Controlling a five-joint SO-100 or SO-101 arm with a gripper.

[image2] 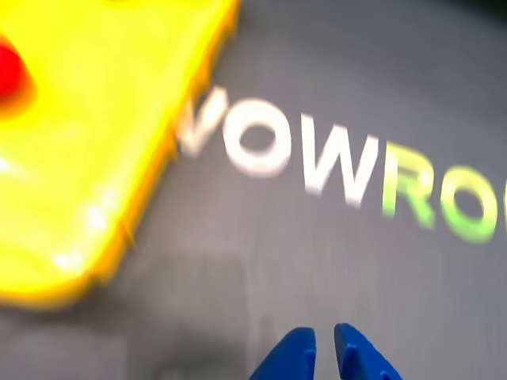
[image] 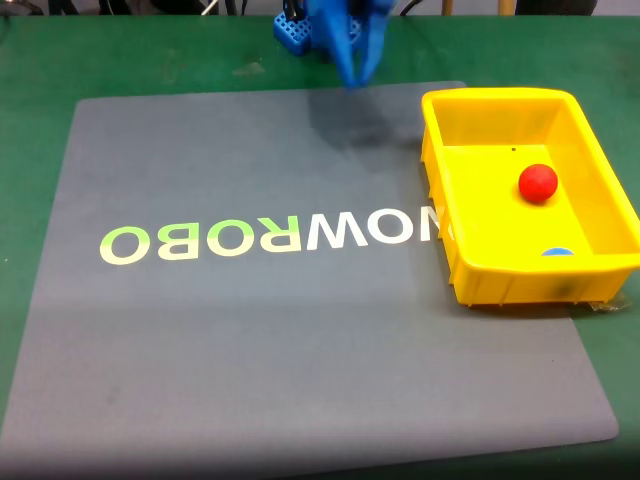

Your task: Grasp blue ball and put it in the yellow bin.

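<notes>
1. Blue ball (image: 558,252): in the fixed view a small blue arc shows just above the inner edge of the near wall of the yellow bin (image: 600,170). Most of it is hidden behind that wall. I take it for the ball lying on the bin floor against the near wall, though so little shows that this is a reading, not a certainty.

2. Red ball (image: 538,183) lies on the bin floor further in, apart from the blue arc. In the wrist view a red blur (image2: 9,70) shows at the left edge inside the bin (image2: 95,142).

3. Gripper (image: 356,70): in the fixed view it hangs at the top edge, above the far side of the grey mat (image: 300,350), left of the bin and apart from it. In the wrist view the gripper (image2: 325,352) shows two blue fingertips nearly together with only a thin gap, and nothing between them: closed, or very nearly so, and empty.

4. Key relation: from the gripper, in the fixed view, the ball lies to the right and toward the camera, inside the bin. The bin's long axis runs roughly away from the camera, slightly skewed.

5. Judgement: if the arc is the ball, it is already in the bin and no grasp is called for.

6. Poor visibility: the wrist view is motion-blurred; the bin's near corner there is smeared. The arm's upper part is cut off in the fixed view. The green table (image: 40,60) shows around the mat.
</notes>
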